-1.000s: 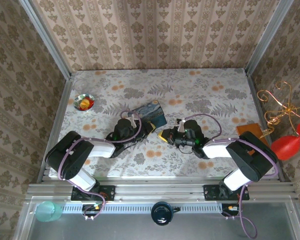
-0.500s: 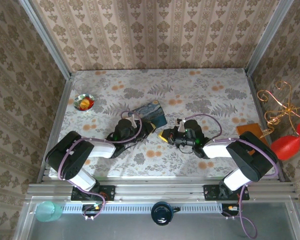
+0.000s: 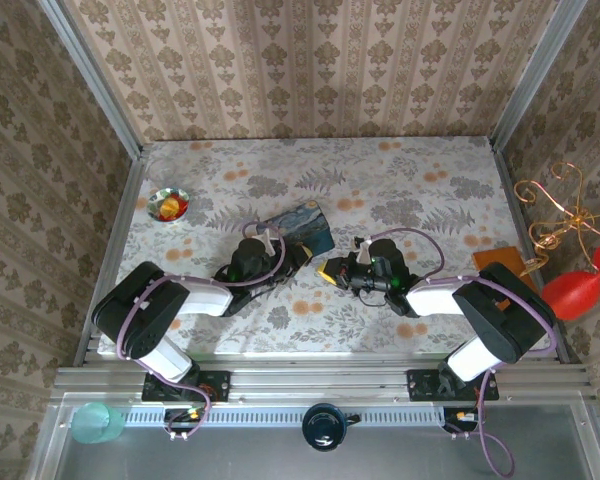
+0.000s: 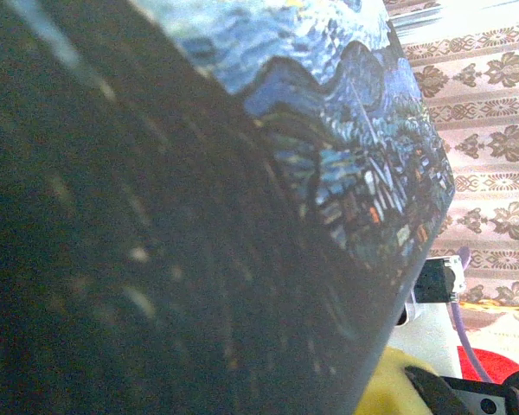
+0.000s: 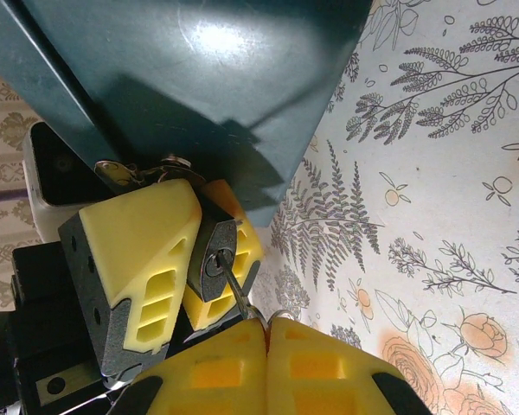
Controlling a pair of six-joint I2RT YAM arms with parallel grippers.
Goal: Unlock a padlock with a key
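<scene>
The small dark padlock (image 5: 209, 249) is clamped between the yellow fingers (image 5: 138, 246) of my left gripper (image 3: 302, 258), just under the edge of the blue painted tin (image 3: 298, 228). My right gripper (image 5: 266, 333) is shut on the key (image 5: 235, 290), and the thin metal blade sits in the padlock's keyhole. From above, the two grippers meet tip to tip near the table's middle, the right gripper (image 3: 327, 270) just right of the left. In the left wrist view the tin (image 4: 242, 199) fills the frame and hides the left jaws. Pale metal (image 5: 125, 173) shows above the padlock at the tin's edge.
A small bowl (image 3: 168, 203) with red and yellow contents stands at the far left. A brown block (image 3: 500, 262) lies at the right edge, beside a copper wire stand (image 3: 565, 215) and a red object (image 3: 572, 292). Aluminium posts and patterned walls enclose the table.
</scene>
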